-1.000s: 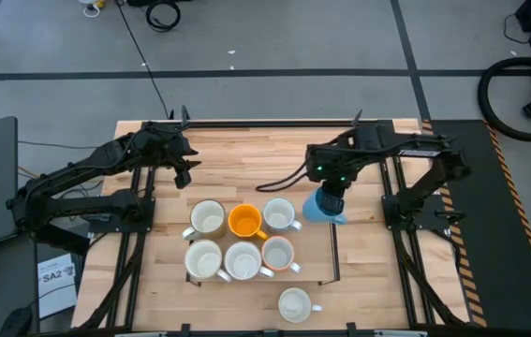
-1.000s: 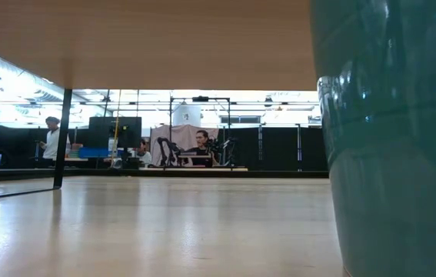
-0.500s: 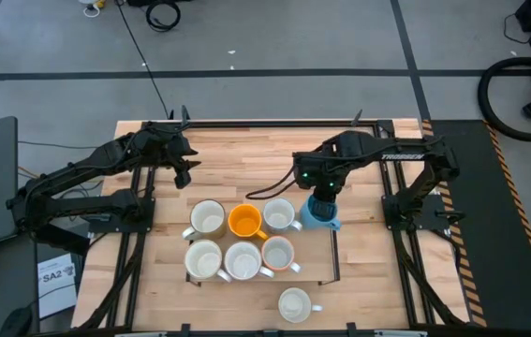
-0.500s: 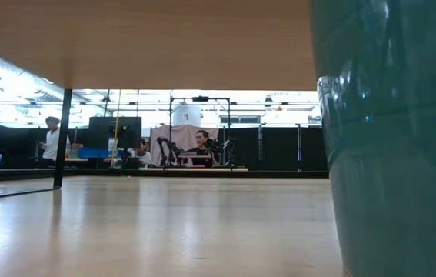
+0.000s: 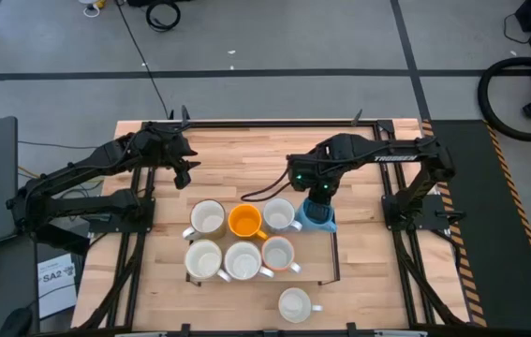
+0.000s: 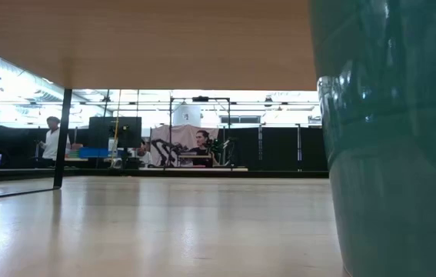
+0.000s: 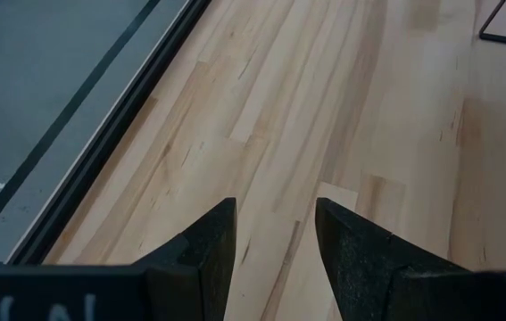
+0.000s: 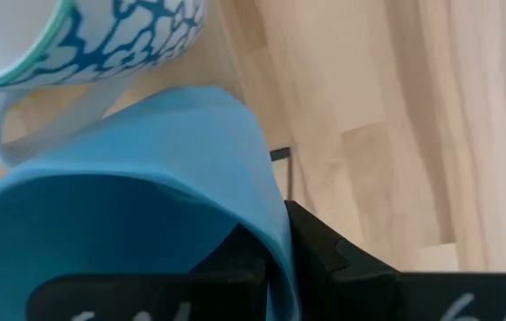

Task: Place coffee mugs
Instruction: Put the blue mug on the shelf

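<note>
Blue mug [image 5: 320, 214] now beside white mug [image 5: 279, 214]

The far half of the table [image 5: 246, 150] lies bare, and so does its left strip. 6 mugs [image 5: 243, 241] crowd the middle in 2 close rows. The right gripper [image 5: 319, 198] holds a blue mug [image 5: 319, 215] just beside them. A lone white mug [image 5: 294, 304] stands near the front edge.
</note>
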`<move>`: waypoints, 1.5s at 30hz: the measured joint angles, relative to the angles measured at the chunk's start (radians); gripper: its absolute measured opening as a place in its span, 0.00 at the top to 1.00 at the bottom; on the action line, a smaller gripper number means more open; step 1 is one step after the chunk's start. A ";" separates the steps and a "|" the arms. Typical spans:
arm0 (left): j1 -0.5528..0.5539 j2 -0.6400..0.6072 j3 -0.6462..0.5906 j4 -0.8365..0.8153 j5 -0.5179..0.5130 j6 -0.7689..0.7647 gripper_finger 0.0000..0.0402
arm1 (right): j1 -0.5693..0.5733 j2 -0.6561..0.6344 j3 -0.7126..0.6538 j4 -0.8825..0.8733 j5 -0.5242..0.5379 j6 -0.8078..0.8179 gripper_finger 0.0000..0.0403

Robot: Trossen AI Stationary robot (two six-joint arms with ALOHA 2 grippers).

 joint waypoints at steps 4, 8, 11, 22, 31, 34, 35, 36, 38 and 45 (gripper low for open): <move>0.000 0.000 0.000 -0.001 0.000 0.000 0.60 | 0.001 0.007 0.000 0.002 -0.028 -0.009 0.92; 0.000 0.000 0.000 -0.005 0.000 0.000 0.60 | 0.001 0.008 0.000 0.005 -0.028 -0.019 0.91; 0.000 0.000 0.000 -0.006 0.000 0.000 0.60 | 0.001 0.008 0.000 0.007 -0.028 -0.013 0.89; 0.000 0.000 0.000 -0.005 0.000 0.000 0.60 | 0.001 0.008 0.000 0.016 -0.027 -0.011 0.88; 0.000 0.000 0.000 -0.005 0.000 0.000 0.60 | 0.001 0.007 0.000 0.029 -0.029 -0.018 0.81; 0.000 0.000 0.000 -0.005 0.000 0.000 0.60 | 0.001 0.007 0.000 0.042 -0.030 -0.018 0.77; 0.000 0.000 0.000 -0.005 0.000 0.000 0.60 | 0.001 0.007 0.000 0.045 -0.031 -0.018 0.75; 0.000 0.000 0.000 -0.005 0.000 0.000 0.60 | 0.002 0.007 0.000 0.049 -0.031 -0.018 0.74; 0.000 0.000 0.000 -0.005 0.000 0.000 0.60 | 0.002 0.007 0.000 0.054 -0.032 -0.018 0.71; 0.000 0.000 0.000 -0.005 0.000 0.000 0.60 | 0.001 0.007 0.000 0.053 -0.034 -0.018 0.63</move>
